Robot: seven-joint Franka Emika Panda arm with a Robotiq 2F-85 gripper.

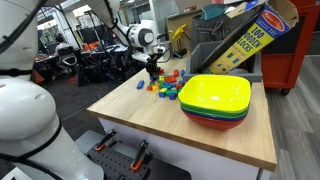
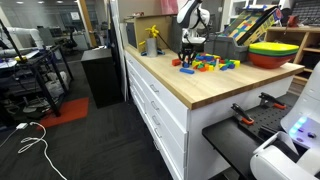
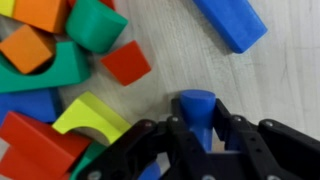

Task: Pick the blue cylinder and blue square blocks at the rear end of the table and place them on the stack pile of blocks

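Observation:
In the wrist view my gripper is shut on the blue cylinder, just to the right of the pile of blocks. I cannot tell whether the cylinder touches the wooden table. A long blue square block lies on the table beyond the cylinder, apart from the pile. In both exterior views the gripper hangs over the far end of the table, next to the pile.
Stacked yellow, green and red bowls stand on the table beside the pile. A "100 wooden blocks" box leans behind them. A yellow object stands at one table end.

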